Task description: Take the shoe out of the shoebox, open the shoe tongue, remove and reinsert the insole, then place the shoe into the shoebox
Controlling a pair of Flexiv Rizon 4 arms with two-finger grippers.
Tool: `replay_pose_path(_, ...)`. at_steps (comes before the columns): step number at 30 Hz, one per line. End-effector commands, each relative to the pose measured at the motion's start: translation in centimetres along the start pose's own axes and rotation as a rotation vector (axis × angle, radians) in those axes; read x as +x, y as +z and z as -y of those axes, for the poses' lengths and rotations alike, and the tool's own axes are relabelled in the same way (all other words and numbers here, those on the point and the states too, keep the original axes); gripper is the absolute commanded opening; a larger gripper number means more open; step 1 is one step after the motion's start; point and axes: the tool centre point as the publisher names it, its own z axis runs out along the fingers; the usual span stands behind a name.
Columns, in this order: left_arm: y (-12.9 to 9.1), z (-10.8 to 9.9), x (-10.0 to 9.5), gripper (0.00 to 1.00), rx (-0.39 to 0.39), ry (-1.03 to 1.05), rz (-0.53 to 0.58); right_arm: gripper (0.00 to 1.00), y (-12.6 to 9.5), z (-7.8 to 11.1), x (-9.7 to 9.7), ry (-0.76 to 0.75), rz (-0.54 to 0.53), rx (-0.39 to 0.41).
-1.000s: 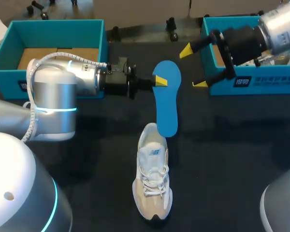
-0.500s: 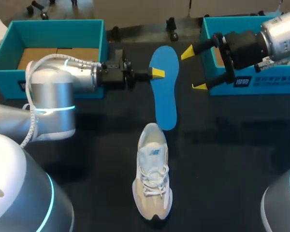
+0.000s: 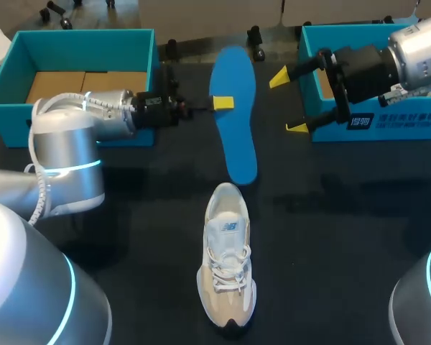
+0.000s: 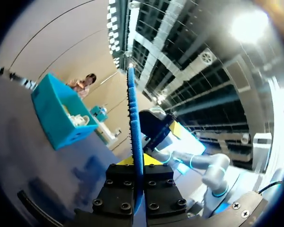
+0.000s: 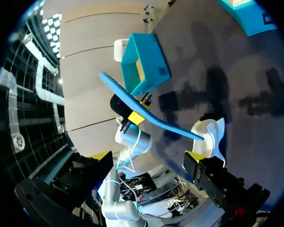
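The left gripper (image 3: 221,103) is being kept clamped on the edge of the blue insole (image 3: 233,144), which is being held in the air with one end near the heel of the shoe (image 3: 228,262). The right gripper (image 3: 287,102) is being held wide apart and empty, just beside the insole, in front of the right shoebox (image 3: 388,118). The shoe is being left upright on the black table (image 3: 345,215), toe toward the robot.

Illegible white print marks the shoebox (image 3: 388,122) front beside the right claw (image 3: 286,101); a small logo marks the shoe (image 3: 230,227) tongue.
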Motion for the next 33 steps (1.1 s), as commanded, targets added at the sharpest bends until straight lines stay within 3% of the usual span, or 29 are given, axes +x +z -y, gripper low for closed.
replay_pose_path(1,0.2,-0.3,0.5,0.00,0.051,0.167,0.017,1.00,-0.2,-0.7,-0.4,-0.016,-0.018,0.008)
replay_pose_path(10,0.0,0.6,2.5,0.00,0.102,0.549,-0.082,1.00,-0.8,-1.8,-0.3,-0.100,-0.066,0.009)
replay_pose_path(15,0.0,0.7,3.1,0.00,0.080,0.952,-0.168,1.00,-0.9,-1.8,-0.5,-0.125,-0.103,-0.003)
replay_pose_path(29,0.0,0.7,3.1,0.00,0.080,0.952,-0.168,1.00,-0.9,-1.8,-0.5,-0.125,-0.103,-0.003)
replay_pose_path(33,-0.7,3.0,3.7,0.00,0.053,1.173,-0.207,1.00,-0.9,-1.8,-0.5,-0.125,-0.103,-0.003)
